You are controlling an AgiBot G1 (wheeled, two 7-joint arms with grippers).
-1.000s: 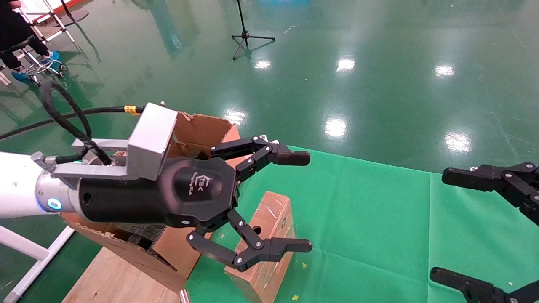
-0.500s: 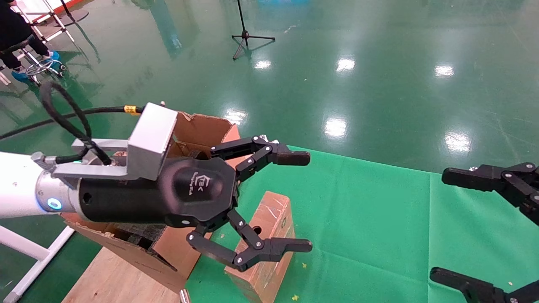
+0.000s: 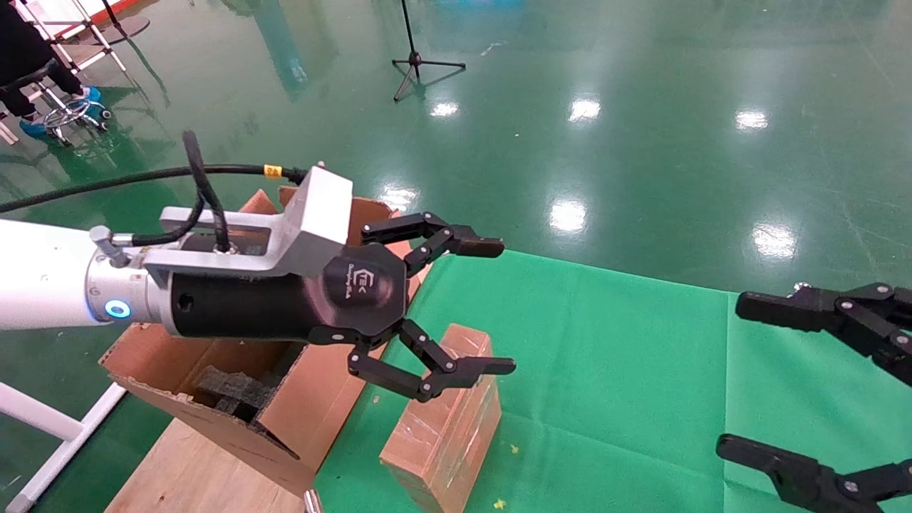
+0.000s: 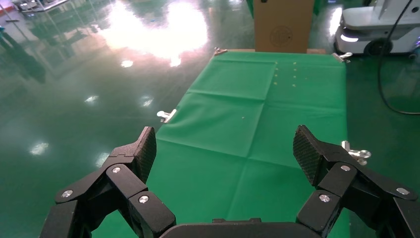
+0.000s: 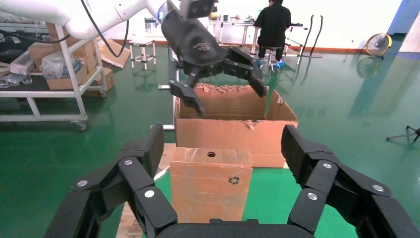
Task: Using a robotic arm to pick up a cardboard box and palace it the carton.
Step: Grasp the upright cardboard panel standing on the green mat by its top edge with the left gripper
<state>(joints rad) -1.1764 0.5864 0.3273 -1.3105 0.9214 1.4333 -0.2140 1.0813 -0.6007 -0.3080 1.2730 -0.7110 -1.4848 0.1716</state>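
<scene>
The cardboard box [image 3: 445,420] stands on the green surface [image 3: 627,370] at lower centre of the head view, untouched, its long axis running toward the frame's bottom edge. The carton [image 3: 285,420] sits just beside it, to its left. Directly above the box hangs the left hand [image 3: 495,306], fingers spread and empty. It is much the nearer. The right hand [image 3: 748,377], also open, waits well apart at the right edge.
</scene>
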